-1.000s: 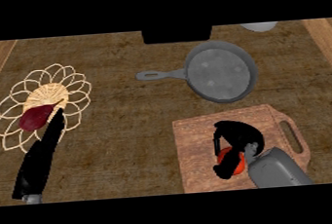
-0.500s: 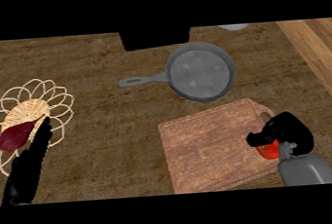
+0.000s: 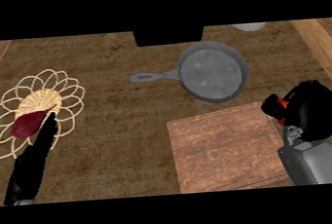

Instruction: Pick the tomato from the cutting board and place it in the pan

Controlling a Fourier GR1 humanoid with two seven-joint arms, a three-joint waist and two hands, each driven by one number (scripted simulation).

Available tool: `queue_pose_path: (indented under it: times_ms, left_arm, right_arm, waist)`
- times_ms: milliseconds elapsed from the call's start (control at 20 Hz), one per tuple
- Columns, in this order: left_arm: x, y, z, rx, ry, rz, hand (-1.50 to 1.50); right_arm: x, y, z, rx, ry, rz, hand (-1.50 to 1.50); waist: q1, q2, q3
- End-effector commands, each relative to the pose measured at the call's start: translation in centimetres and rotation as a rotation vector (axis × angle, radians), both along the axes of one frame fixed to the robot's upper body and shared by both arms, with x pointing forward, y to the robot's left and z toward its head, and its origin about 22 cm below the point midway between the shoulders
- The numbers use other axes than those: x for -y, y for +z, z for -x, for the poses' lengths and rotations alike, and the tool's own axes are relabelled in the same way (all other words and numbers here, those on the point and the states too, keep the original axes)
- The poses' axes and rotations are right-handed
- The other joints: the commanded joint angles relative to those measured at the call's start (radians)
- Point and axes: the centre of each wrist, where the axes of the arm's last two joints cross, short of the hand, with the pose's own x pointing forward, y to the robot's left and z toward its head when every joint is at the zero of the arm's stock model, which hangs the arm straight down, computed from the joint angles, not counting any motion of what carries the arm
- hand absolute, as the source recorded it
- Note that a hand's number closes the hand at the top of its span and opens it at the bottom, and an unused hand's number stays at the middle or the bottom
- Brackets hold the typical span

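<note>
Look at your right hand (image 3: 312, 109). It is curled shut around the tomato (image 3: 284, 103), and you can only see a small bit of red peeking out between the black fingers. So the tomato is off the board (image 3: 225, 149) and in your hand, up over the board's far right corner.

Now look at the pan (image 3: 212, 70). It sits up and to the left of your right hand, past the top edge of the board. That is the way you need to go: away from you and to the left. The pan is near, not far off.

The pan's handle (image 3: 154, 76) sticks out to the left, away from your hand, so it is not in your path. The round part of the pan is the side closest to you.

Your left hand (image 3: 46, 127) is well apart from all this, over by the wire basket (image 3: 65, 89) on the left. Its fingers look straight and it holds nothing. The right hand is much nearer the pan, so I think it should do the job alone.
</note>
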Motion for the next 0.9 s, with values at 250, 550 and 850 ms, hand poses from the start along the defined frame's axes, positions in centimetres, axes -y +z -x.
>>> queue_pose_path:
  times_ms: [250,550,850]
  left_arm:
    - [0.7,0.3,-0.7,-0.001,-0.068,0.009,0.00]
    - [2.9,1.1,-1.1,0.010,-0.083,0.004,0.00]
    - [1.8,0.3,-1.7,0.034,-0.078,0.005,0.00]
  right_arm:
    - [-6.7,5.5,-3.3,0.211,-0.229,-0.020,1.50]
    - [-3.9,5.1,-7.9,0.273,-0.232,-0.122,1.50]
    - [0.1,2.0,-11.3,0.248,-0.239,-0.226,1.50]
  waist:
    - [0.059,0.023,0.008]
    - [0.074,0.031,0.011]
    - [0.088,0.044,0.011]
